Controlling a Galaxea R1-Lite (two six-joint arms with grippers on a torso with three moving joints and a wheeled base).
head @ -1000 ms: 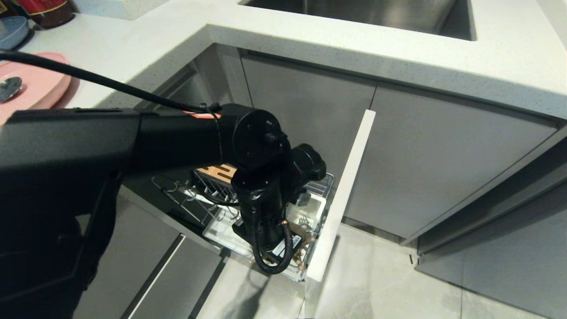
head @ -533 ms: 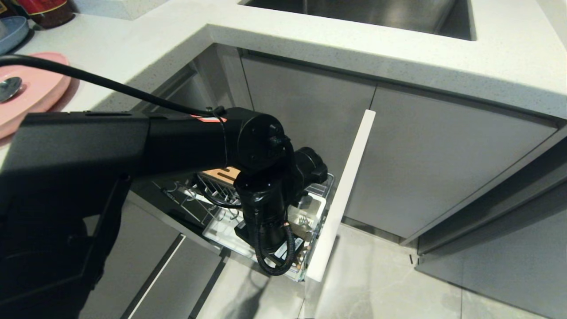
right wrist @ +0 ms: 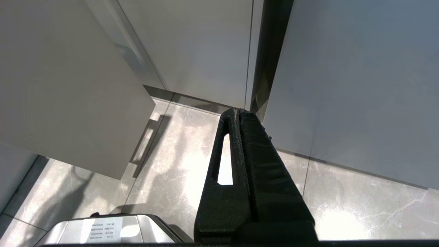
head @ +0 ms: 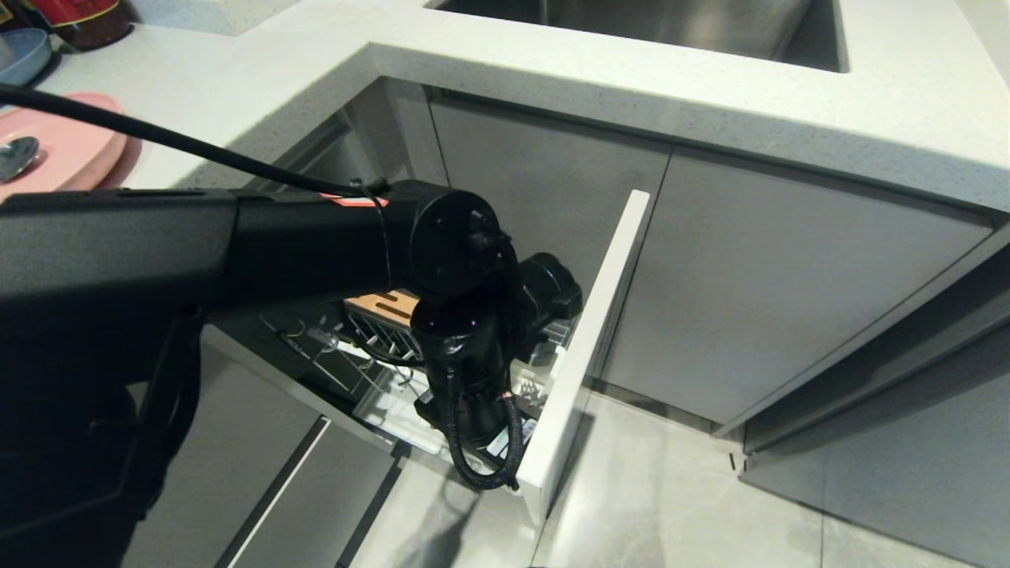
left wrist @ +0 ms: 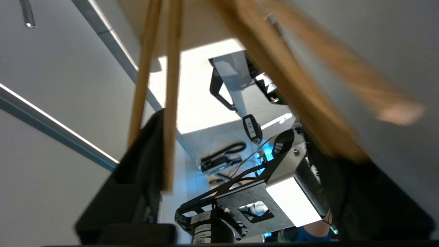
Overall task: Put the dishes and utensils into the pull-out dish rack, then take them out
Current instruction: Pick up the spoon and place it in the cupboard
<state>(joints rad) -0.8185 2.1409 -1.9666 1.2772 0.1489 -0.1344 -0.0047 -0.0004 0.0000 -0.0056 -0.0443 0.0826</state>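
With our left gripper spread loose around the chopsticks at twelve o'clock, they could topple from the utensil box.

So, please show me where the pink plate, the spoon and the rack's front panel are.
pink plate [head: 75, 150], head view, bare part of its flat face.
spoon [head: 16, 156], head view, on its bowl.
front panel [head: 588, 347], head view, middle of its top edge.

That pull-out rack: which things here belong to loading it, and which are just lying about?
Part of the job:
dish rack
chopsticks
pink plate
spoon
blue bowl
left gripper

Just lying about:
sink
red jar
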